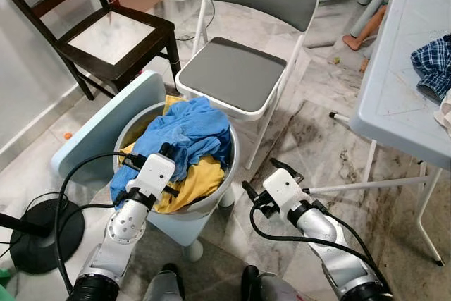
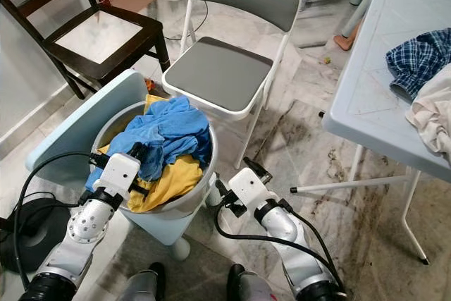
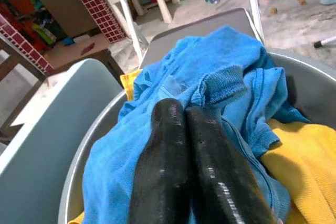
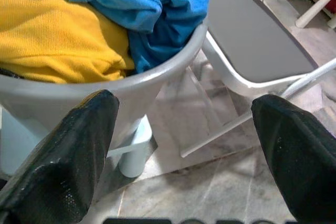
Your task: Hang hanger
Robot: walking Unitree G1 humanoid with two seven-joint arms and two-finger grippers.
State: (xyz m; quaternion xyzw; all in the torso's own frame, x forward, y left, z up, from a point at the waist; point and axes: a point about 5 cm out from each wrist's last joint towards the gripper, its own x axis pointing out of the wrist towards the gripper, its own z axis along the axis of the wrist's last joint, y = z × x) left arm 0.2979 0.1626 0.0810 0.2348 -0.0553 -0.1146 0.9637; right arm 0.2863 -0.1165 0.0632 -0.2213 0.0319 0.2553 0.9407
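my left pincer, fingers pressed together, rests on the blue cloth at lower left; right pincer gapes wide. i judge no hanger found yet; searching comes next.

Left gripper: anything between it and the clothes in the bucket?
Nothing visible. The left gripper, fingers shut, sits right over the blue garment atop the grey bucket. No hanger can be made out.

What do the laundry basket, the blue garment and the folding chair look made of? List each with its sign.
Laundry basket: likely plastic, smooth grey moulded rim.
Blue garment: soft knit fabric, probably cotton, ribbed hem, crumpled folds.
Folding chair: white painted metal tubing, with grey matte padded seat, possibly vinyl.
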